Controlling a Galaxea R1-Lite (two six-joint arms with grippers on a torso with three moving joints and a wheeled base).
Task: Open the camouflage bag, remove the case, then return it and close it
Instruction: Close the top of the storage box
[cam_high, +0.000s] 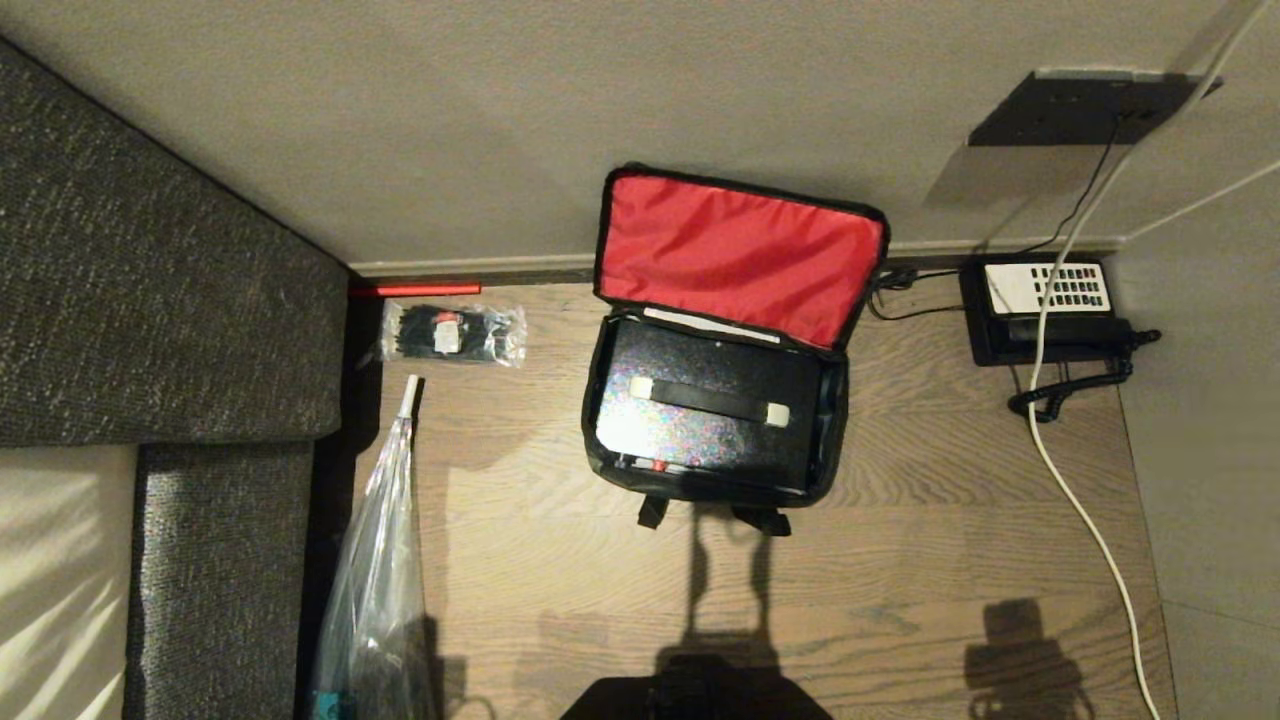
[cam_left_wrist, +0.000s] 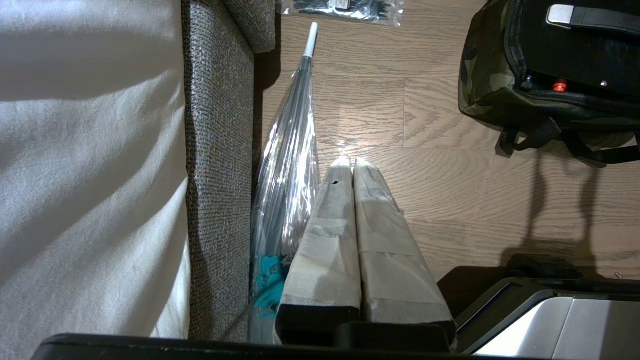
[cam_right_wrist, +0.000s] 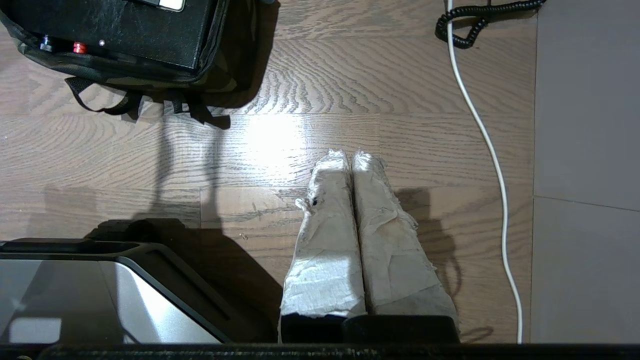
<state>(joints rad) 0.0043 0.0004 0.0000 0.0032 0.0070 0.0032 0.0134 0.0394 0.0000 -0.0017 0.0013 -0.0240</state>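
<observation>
Both arms hang parked low beside the robot's base, over the wood floor (cam_high: 900, 540). Left gripper (cam_left_wrist: 352, 162): taped fingers pressed together, nothing between them, next to a folded clear umbrella (cam_left_wrist: 292, 145) that lies along the grey sofa (cam_left_wrist: 215, 150). Right gripper (cam_right_wrist: 350, 156): fingers likewise pressed together and empty, with a white cable (cam_right_wrist: 487, 145) running past on the floor.

Further out, mid-floor, sits the camouflage bag (cam_high: 600, 455), lid thrown back so its red lining faces up (lid leans toward the wall). The case (cam_high: 700, 440) lies flat inside the bag, black strap handle across its top, small red latch on the near edge. Both grippers are well apart from it.

Beyond, close to the wall: a clear packet of black ties (cam_high: 452, 334) near the sofa corner, and a black desk telephone (cam_high: 1045, 310) on the opposite side.
</observation>
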